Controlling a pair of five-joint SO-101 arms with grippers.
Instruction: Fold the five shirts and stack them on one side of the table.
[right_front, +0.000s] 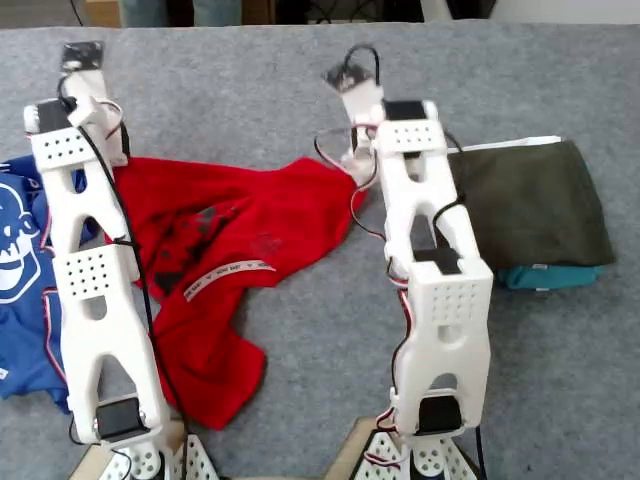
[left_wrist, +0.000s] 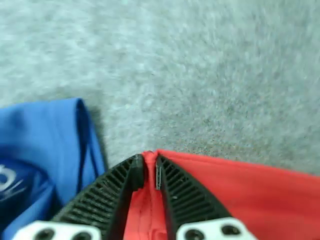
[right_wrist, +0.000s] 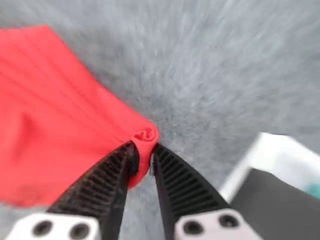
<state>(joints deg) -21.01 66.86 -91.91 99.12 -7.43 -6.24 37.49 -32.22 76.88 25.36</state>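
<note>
We see the left pincer (left_wrist: 150, 172) closed almost fully, its ribbed black pads nipping a thin fold at one far corner of the red shirt (left_wrist: 240, 195). The right pincer (right_wrist: 142, 155) is closed just as tightly on the opposite far corner, where the cloth bunches into a small curl between its tips. Between these two holds the shirt's far edge runs across the middle of the bench (right_front: 300, 80), fairly straight. The near part trails back between the two arms in loose, crumpled folds, with a dark print and a pale strip showing on the smooth knit. Just beside the left corner lies the blue shirt (left_wrist: 45, 145), soft and rumpled, with a white print. We find it at the bench's left edge, with a narrow strip of bare surface between its sleeve and the red corner. Beyond the red shirt's far edge the bench is open grey felt, fuzzy and even, all the way to the back. On the right side sits a folded stack with squared edges: a dark olive shirt (right_front: 530, 205) on top, a teal shirt (right_front: 555, 275) peeking from under its near edge, and a white edge (right_front: 510, 145) along its far side. The right arm (right_front: 440, 290), white perforated plastic, stands between that stack and the red cloth.
</note>
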